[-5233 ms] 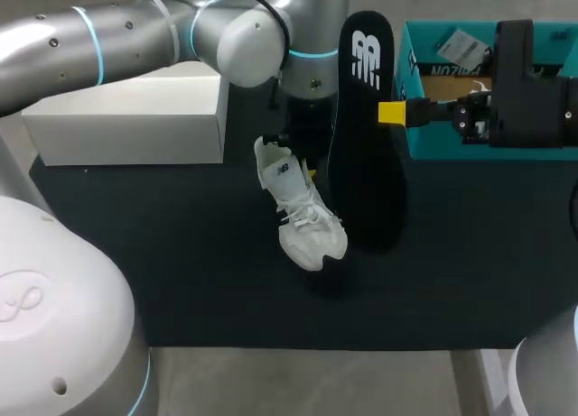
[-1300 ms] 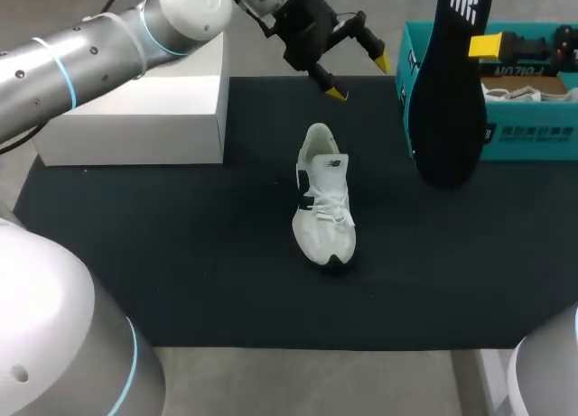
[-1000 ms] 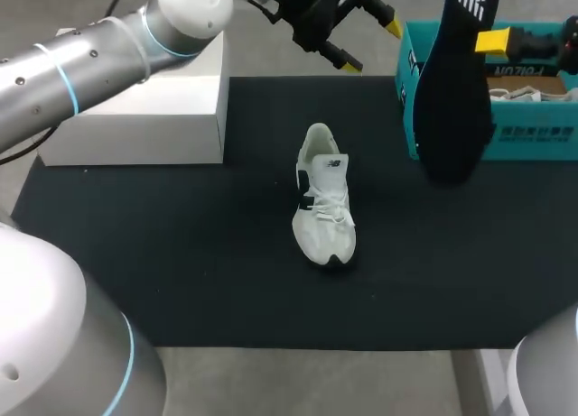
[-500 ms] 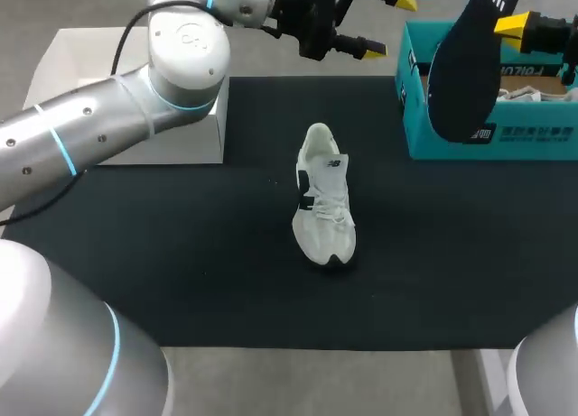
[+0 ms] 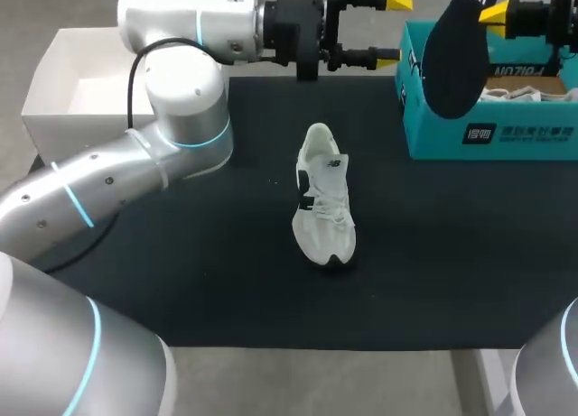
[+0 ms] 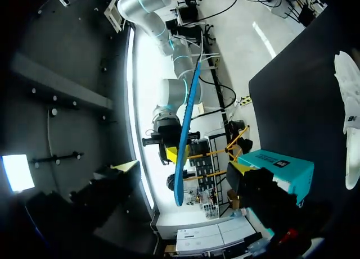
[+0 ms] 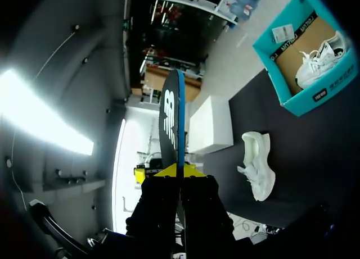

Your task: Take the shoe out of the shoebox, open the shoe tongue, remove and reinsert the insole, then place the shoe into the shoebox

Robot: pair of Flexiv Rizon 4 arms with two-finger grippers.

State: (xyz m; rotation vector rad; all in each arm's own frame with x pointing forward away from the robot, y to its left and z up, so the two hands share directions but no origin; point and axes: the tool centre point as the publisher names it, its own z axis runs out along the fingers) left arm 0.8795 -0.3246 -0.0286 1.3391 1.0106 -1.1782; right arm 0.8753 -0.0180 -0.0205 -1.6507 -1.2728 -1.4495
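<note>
White sneaker [image 5: 323,199] lying on black mat [image 5: 452,254], right gripper [image 7: 179,170] clamped on upright black insole [image 5: 447,73] beside teal shoebox [image 5: 506,138], left gripper [image 5: 394,25] fingers apart

Black mat [image 5: 181,290] on grey tbl [image 5: 298,380]; white box [image 5: 81,91] at far-left corner.

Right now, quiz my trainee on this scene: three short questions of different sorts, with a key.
1. True or false: the insole sits inside the white shoe on the mat.
2. Which gripper holds the insole? A: left gripper. B: right gripper.
3. Fill in: a second shoe lies in the teal ____.
Key: 1 false; 2 B; 3 shoebox.
</note>
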